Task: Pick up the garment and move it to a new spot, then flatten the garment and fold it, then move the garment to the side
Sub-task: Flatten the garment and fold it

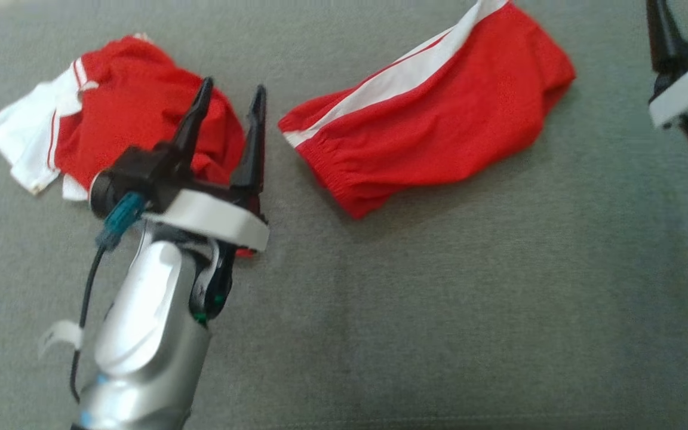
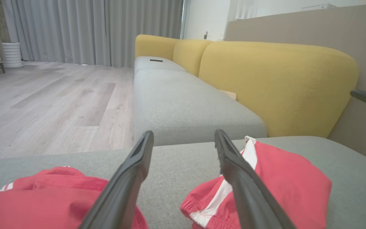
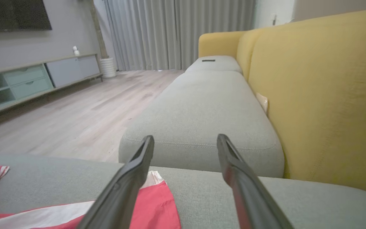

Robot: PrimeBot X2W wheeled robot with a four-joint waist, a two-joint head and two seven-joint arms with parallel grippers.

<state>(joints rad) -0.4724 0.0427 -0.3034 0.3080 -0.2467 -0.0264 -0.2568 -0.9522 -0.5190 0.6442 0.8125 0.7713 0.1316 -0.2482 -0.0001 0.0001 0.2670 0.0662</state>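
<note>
A grey sofa seat cushion (image 1: 439,298) spreads beneath both end effectors. Its yellow backrest (image 2: 278,82) rises ahead and to the right of the left end effector's fingers in the left wrist view. A pale wooden floor (image 2: 49,101) stretches off to the left of those fingers, as far as grey curtains (image 2: 84,28).

Two red garments lie on the cushion, apart, with a strip of bare grey between them. The striped shorts (image 1: 433,119) are the broader piece. They lie fairly flat with a white band along one edge, to the right of the left end effector and well to the left of the right one. The crumpled garment (image 1: 129,101) is bunched, with white fabric at its far-left side. It sits under and to the left of the left end effector.

The left end effector (image 1: 233,89) has its two dark fingers spread apart and grips nothing. One finger lies over the right edge of the crumpled garment, and the other lies over the grey strip between the two pieces. Whether the tips touch the cloth cannot be told.

The right end effector (image 3: 185,140) also has its fingers apart and empty. In the right wrist view a corner of the striped shorts lies below its left finger.

A small dark object (image 3: 208,60) lies on the far cushion, ahead of the right end effector.
</note>
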